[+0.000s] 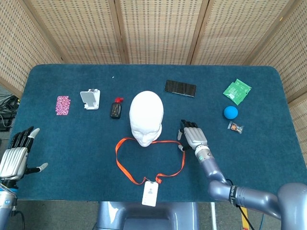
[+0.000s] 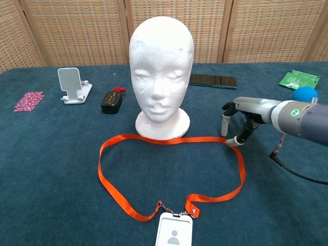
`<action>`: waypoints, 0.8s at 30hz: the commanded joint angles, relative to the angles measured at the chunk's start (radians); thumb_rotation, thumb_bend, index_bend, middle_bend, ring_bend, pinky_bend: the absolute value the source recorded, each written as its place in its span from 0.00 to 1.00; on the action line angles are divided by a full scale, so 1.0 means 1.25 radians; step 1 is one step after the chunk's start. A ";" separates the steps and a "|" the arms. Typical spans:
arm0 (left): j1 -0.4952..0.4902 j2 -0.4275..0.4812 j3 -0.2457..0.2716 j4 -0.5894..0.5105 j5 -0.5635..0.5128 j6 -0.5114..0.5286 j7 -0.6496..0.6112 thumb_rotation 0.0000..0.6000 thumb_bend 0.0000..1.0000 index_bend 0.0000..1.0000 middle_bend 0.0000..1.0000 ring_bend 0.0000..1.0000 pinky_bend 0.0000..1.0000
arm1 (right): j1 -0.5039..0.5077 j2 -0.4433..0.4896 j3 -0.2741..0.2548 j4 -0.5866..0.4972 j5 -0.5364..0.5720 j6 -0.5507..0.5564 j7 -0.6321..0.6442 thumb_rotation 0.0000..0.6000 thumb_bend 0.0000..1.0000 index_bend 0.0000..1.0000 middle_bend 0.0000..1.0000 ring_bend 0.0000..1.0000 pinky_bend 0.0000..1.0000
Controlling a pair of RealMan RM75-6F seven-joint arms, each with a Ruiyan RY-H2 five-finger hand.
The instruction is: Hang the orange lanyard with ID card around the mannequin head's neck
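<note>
1. The lanyard (image 2: 169,174) is lying flat on the table (image 1: 72,143) as an open orange loop in front of the head (image 2: 161,72), its far strand running just past the head's base and not around the neck.
2. The card (image 2: 174,236) is hanging off the loop's near end, at the table's front edge.
3. The right hand (image 2: 241,120) is hovering palm down at the loop's right far corner, its fingers (image 2: 224,123) spread apart and pointing downward, holding nothing.
4. One lower fingertip is sitting right at the strap; whether it is actually touching the strap cannot be told.
5. The head is standing upright to the left of those fingers, near but apart from them.
6. A phone (image 1: 180,88) is lying beyond the fingers, toward the far edge.
7. A blue ball (image 1: 230,112) and a small wrapped item (image 1: 235,127) are resting to the right of the right hand, with a green packet (image 1: 237,91) farther back.
8. The left hand (image 1: 14,155) is hanging at the table's left front edge, well apart from the lanyard, fingers extended and spread, holding nothing.
9. Between the left hand's fingers and the head, farther back, a pink card (image 1: 63,105), a white stand (image 1: 90,99) and a small black device (image 1: 115,109) are lying in a row.
</note>
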State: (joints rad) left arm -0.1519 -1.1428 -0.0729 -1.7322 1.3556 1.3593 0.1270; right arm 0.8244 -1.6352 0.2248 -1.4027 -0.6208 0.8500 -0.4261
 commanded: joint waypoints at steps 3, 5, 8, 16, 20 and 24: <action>-0.002 -0.002 0.001 0.000 -0.002 -0.001 0.005 1.00 0.00 0.00 0.00 0.00 0.00 | 0.012 -0.005 -0.007 0.007 0.022 -0.007 -0.013 1.00 0.50 0.52 0.00 0.00 0.00; -0.002 -0.002 0.001 -0.001 -0.003 -0.001 0.006 1.00 0.00 0.00 0.00 0.00 0.00 | 0.017 -0.007 -0.009 0.010 0.031 -0.009 -0.019 1.00 0.51 0.52 0.00 0.00 0.00; -0.002 -0.004 0.002 -0.001 -0.004 0.001 0.008 1.00 0.00 0.00 0.00 0.00 0.00 | 0.023 -0.011 -0.013 0.018 0.041 -0.011 -0.025 1.00 0.52 0.52 0.00 0.00 0.00; -0.003 -0.005 0.002 -0.001 -0.007 0.001 0.011 1.00 0.00 0.00 0.00 0.00 0.00 | 0.030 -0.023 -0.017 0.022 0.039 -0.001 -0.025 1.00 0.58 0.57 0.00 0.00 0.00; -0.005 -0.006 0.003 -0.001 -0.007 0.000 0.012 1.00 0.00 0.00 0.00 0.00 0.00 | 0.033 -0.026 -0.021 0.024 0.039 -0.001 -0.028 1.00 0.59 0.59 0.00 0.00 0.00; -0.007 -0.006 0.004 0.001 -0.006 -0.002 0.012 1.00 0.00 0.00 0.00 0.00 0.00 | 0.034 -0.026 -0.024 0.026 0.038 0.001 -0.029 1.00 0.62 0.62 0.00 0.00 0.00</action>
State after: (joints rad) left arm -0.1599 -1.1500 -0.0684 -1.7318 1.3484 1.3570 0.1415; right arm 0.8674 -1.6675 0.1955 -1.3708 -0.5728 0.8499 -0.4624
